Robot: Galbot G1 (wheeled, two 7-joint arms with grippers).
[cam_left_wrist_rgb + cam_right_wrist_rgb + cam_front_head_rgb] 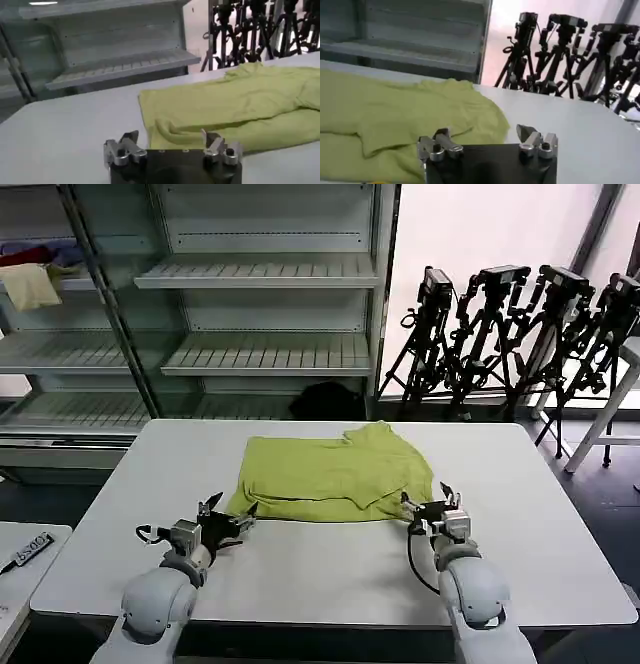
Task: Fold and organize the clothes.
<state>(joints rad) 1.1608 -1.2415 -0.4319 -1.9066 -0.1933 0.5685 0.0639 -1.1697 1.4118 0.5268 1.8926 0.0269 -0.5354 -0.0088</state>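
Fabric lies spread just ahead of both arms: the lime yellow-green T-shirt [335, 474] rests flat on the white tabletop [330, 569], already doubled over in part, with a sleeve or side panel turned inward so that a loose flap crosses its middle and its near hem runs as a fairly straight edge. The left pincer [228, 517] sits low over the tabletop right at the shirt's near left corner, its jaws spread apart and holding nothing; in the left wrist view the left pincer [171, 145] has the rumpled corner of the cloth just beyond its fingertips [131, 139]. The right pincer [428, 502] mirrors it at the near right corner, jaws likewise apart and empty, and from its own wrist view the right pincer [486, 140] hovers over the shirt's edge with bare tabletop on its outer side. This paired stance looks deliberate: with one pincer at each end of the near hem, the two can pinch the corners together and carry the edge away from the robot in a single even fold, which keeps the cloth from skewing. The fold appears partway done, with at least one more turn needed. Behind the tabletop stand shelves [260, 354] and a row of tripods [510, 334], well apart from the work.
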